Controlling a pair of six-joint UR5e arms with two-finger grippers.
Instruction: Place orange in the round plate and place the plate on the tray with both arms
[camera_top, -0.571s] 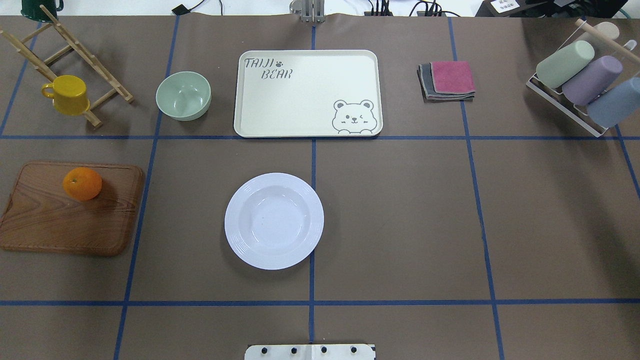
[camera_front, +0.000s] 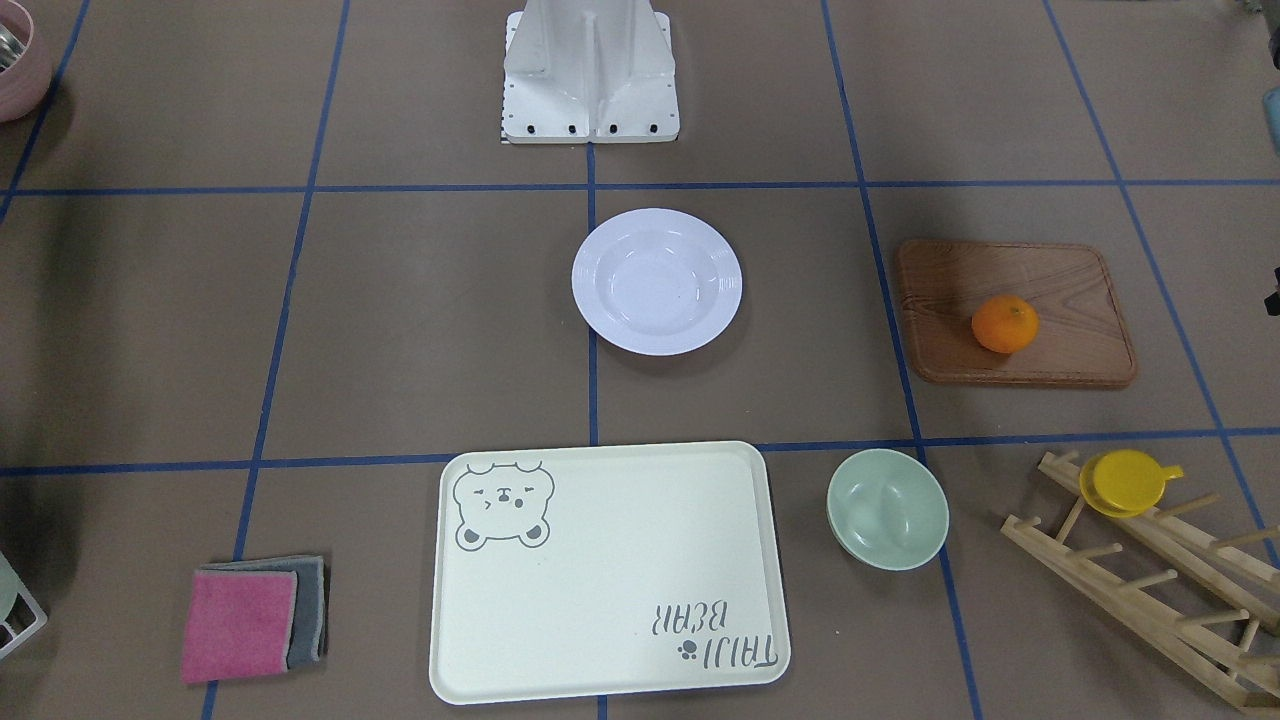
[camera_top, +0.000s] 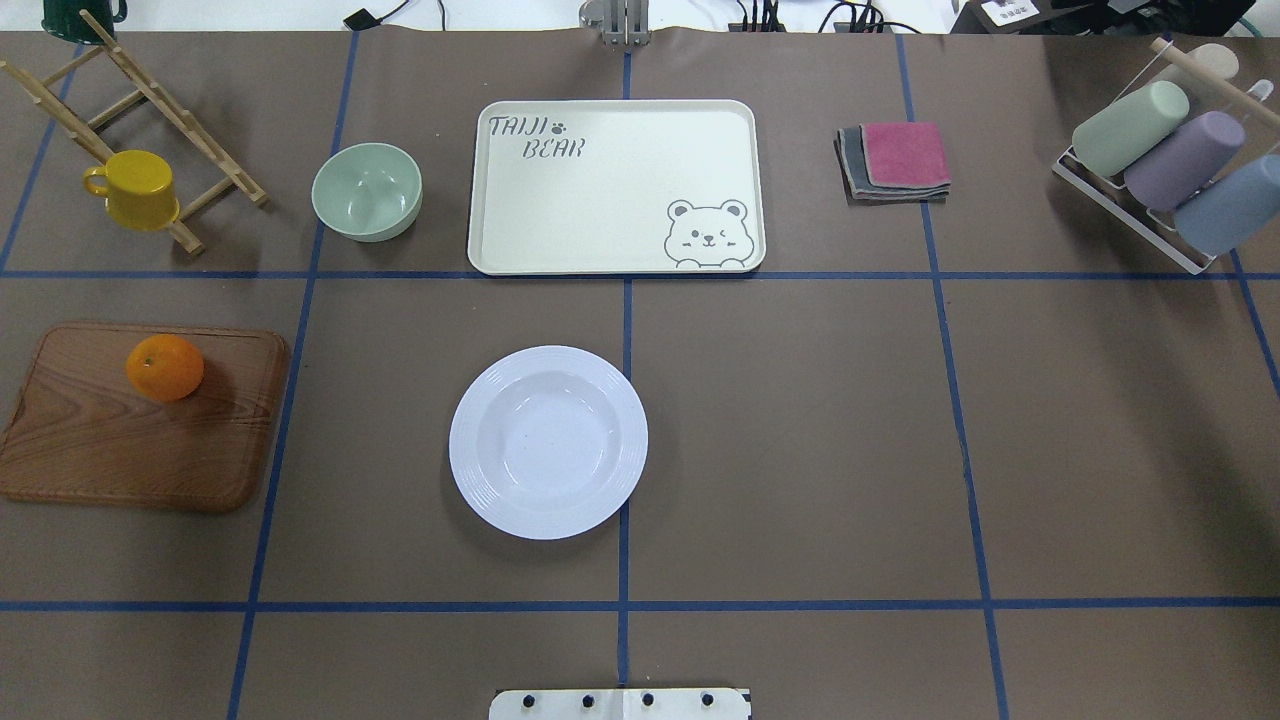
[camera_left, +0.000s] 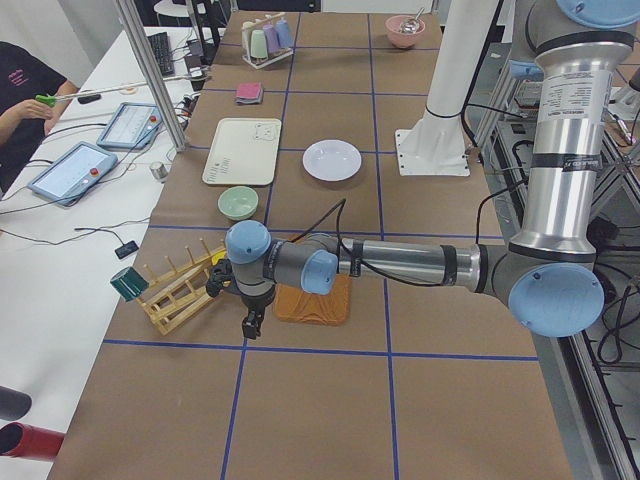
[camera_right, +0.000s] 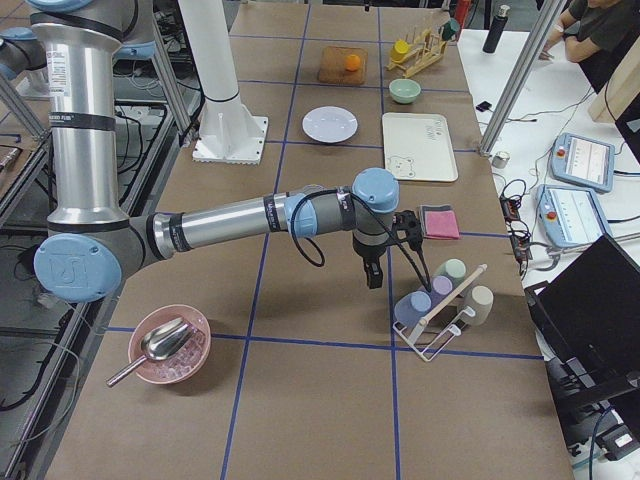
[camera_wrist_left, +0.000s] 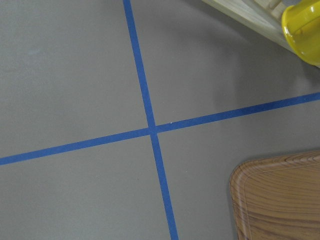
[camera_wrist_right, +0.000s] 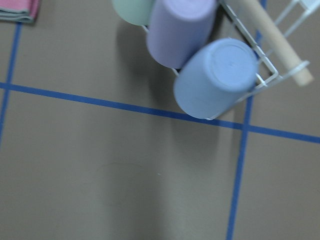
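1. Nothing is seen to have moved since the earlier overhead frame; every item is found in the same spot.
2. The orange (camera_top: 165, 367) is seated on a wooden board (camera_top: 100, 450), toward the board's 12 o'clock edge. The board lies at the 9 o'clock side of the desk (camera_top: 800, 450) in the overhead view.
3. The round plate (camera_top: 470, 440) is set empty near the middle of the desk. It is well apart from the orange, which is found at the plate's 9 o'clock.
4. The tray (camera_top: 600, 200) is laid empty at the plate's 12 o'clock, apart from it.
5. A pale-green bowl (camera_top: 367, 190) is placed at the tray's 9 o'clock, and folded cloths (camera_top: 900, 160) at its 3 o'clock.
6. A yellow cup (camera_top: 135, 188) is perched on a wooden rack (camera_top: 150, 95) at the board's 12 o'clock.
7. The left tool (camera_left: 248, 325) is seen only in a side view, pointed down over the desk just beside the board. Whether its fingers are apart or together cannot be told.
8. The right tool (camera_right: 372, 275) is likewise seen only from the side, pointed down near a wire rack (camera_top: 1128, 212) of pastel cups. Its state cannot be told either.
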